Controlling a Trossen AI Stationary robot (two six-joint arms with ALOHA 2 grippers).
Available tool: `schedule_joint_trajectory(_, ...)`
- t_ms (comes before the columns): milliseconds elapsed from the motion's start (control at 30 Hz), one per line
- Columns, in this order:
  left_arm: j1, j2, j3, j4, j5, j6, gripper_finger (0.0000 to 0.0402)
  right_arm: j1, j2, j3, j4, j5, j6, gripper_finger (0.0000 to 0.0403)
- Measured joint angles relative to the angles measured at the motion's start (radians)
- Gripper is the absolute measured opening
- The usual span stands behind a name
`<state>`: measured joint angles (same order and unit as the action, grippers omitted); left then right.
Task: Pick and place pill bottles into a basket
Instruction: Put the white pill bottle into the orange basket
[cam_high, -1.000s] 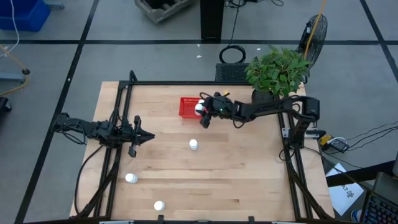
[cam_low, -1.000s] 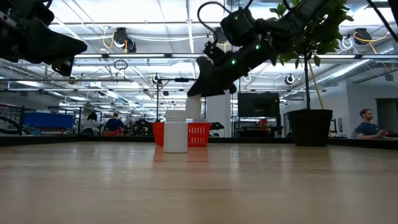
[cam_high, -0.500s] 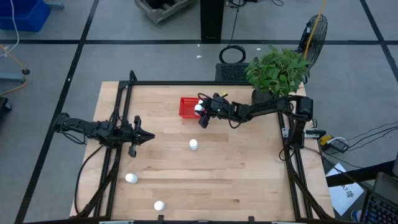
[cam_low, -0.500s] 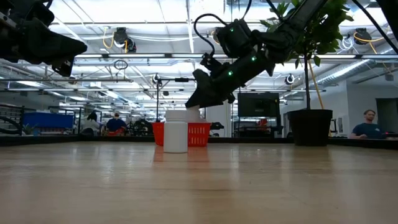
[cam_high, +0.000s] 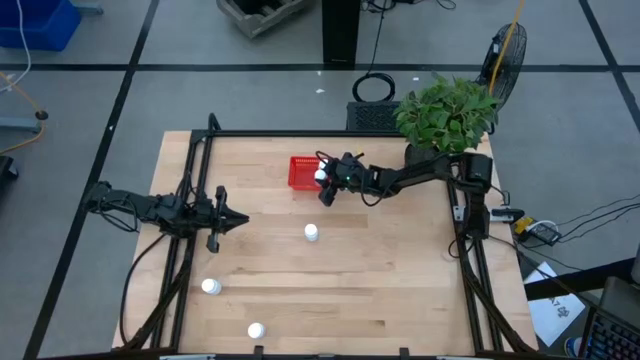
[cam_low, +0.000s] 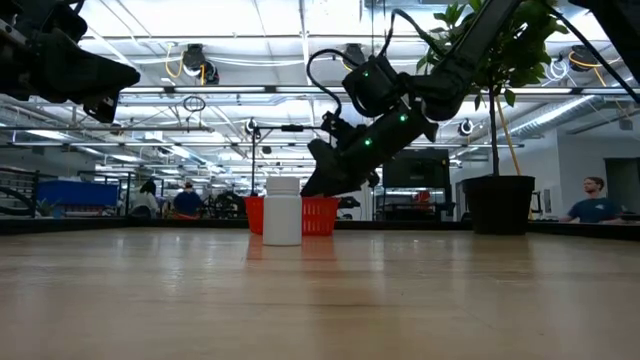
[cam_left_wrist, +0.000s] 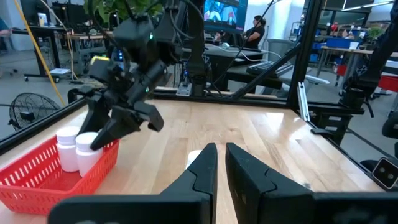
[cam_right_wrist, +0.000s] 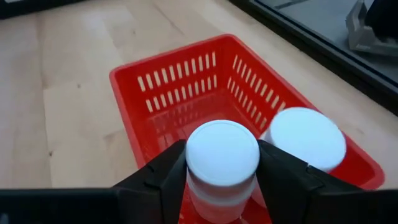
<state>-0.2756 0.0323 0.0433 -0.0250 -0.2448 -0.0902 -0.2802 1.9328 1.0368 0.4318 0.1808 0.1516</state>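
two small white capped pill bottles sit at the right end of the small bright red meshed plastic basket (cam_right_wrist: 186, 93): one stands inside (cam_right_wrist: 306, 138), the other (cam_right_wrist: 222, 163) is pinched between the fingers of the right gripper (cam_high: 322, 178), low over the basket's edge. basket lies toward the far side of the light wood plank table (cam_high: 400, 280), nr its middle, w/ the right arm reaching in from the table's right side. three more white pill bottles stand upright on the bare wood, well apart: one at mid-table (cam_high: 311, 232), one toward the near left (cam_high: 210, 286), one by the near edge (cam_high: 256, 329). left gripper (cam_high: 238, 219) hangs over the table's left part, apart from every bottle, fingers nearly pressed together w/ only a thin gap (cam_left_wrist: 221, 165). a green leafy plant in a black pot (cam_high: 447, 112) stands at the far right corner. black metal frame rails run along the table's sides. beyond: grey floor, a fan (cam_high: 503, 50), a workshop hall w/ ceiling lights, screens, seated people in the distance.
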Motion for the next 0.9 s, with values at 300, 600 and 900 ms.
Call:
schedule_joint_trajectory(300, 0.0, 0.0, 0.0, 0.0, 0.0, 0.0, 0.0035, 0.0, -0.001, 0.0, 0.006, 0.0, -0.009, 0.0177)
schedule_joint_trajectory(600, 0.0, 0.0, 0.0, 0.0, 0.0, 0.0, 0.0035, -0.002, 0.0, -0.001, 0.006, 0.0, -0.014, 0.023)
schedule_joint_trajectory(900, 0.0, 0.0, 0.0, 0.0, 0.0, 0.0, 0.0035, 0.013, -0.028, -0.002, 0.036, 0.001, -0.042, 0.0262)
